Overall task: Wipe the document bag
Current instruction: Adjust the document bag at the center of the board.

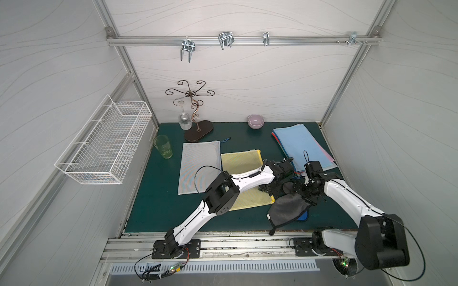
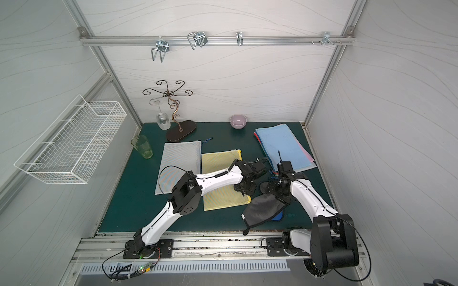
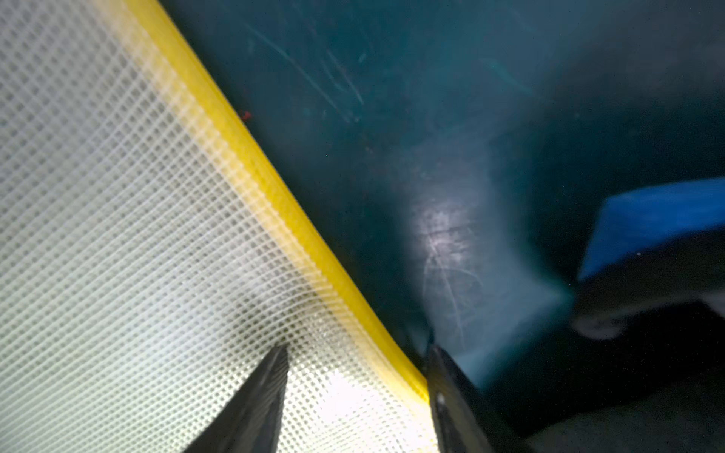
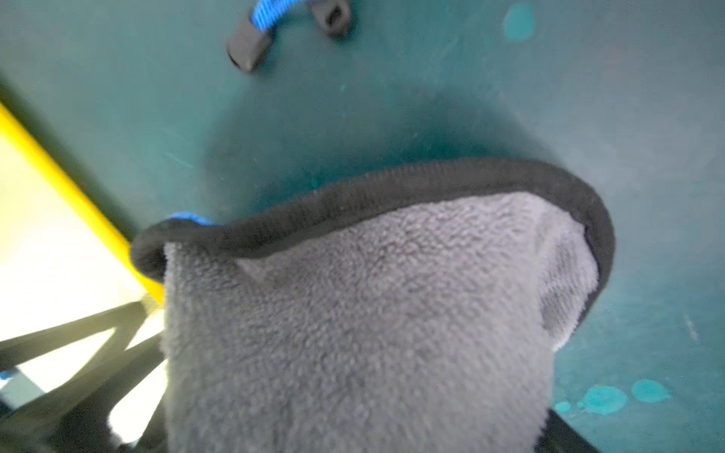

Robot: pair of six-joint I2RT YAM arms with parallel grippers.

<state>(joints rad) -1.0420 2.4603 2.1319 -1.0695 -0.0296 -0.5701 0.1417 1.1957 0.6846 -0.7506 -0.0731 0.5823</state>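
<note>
My left gripper (image 3: 357,347) straddles the document bag (image 1: 241,162) edge, jaws apart; my right gripper (image 1: 308,198) is wide open at the cloth (image 4: 353,313). I fear the unpinned bag slides.

Your left arm (image 1: 247,179) lies across the yellow mesh zip document bag (image 1: 241,161) in both top views, so its middle is hidden from you. In the left wrist view the bag runs off the frame. There you get only two blurred dark fingers (image 3: 255,404) of the left end effector (image 3: 355,349), cut at the edge. The grey fleece cloth (image 4: 353,313) hides the fingers of the right end effector (image 1: 305,194). A flat blue thing (image 1: 302,216) peeks from under the cloth; you cannot tell what it is. A blue cord (image 4: 270,15) is cut off by the right wrist view's edge.
</note>
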